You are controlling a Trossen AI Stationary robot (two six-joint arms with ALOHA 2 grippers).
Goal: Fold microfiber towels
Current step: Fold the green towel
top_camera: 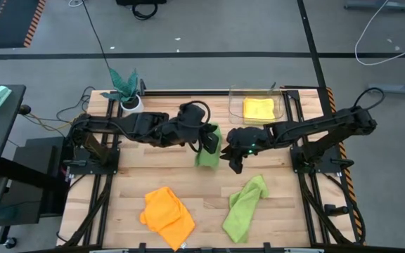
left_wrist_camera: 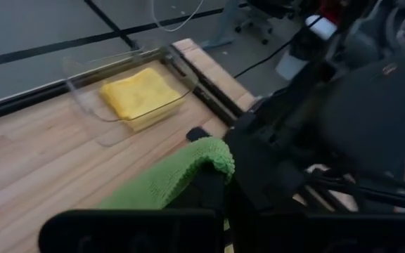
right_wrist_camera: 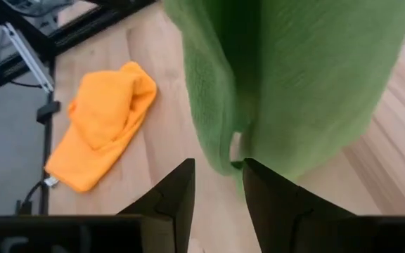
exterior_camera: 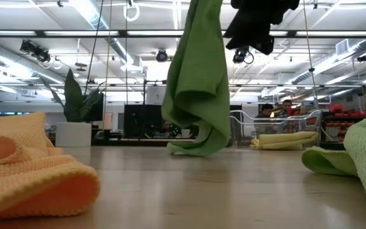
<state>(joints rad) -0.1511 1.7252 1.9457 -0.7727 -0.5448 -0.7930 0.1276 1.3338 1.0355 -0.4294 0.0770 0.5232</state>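
Green towel (top_camera: 208, 150) hangs mid-bench from left gripper (top_camera: 209, 138), fingers clamped on its top edge, right gripper (top_camera: 235, 156) beside w/ fingers apart; mid-fold, next needs a lower-corner grab.

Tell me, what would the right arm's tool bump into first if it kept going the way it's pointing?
Probably the hanging green towel. The right tool is open and points straight at it, with the cloth filling the view just past its tips. How near it is can't be judged exactly.
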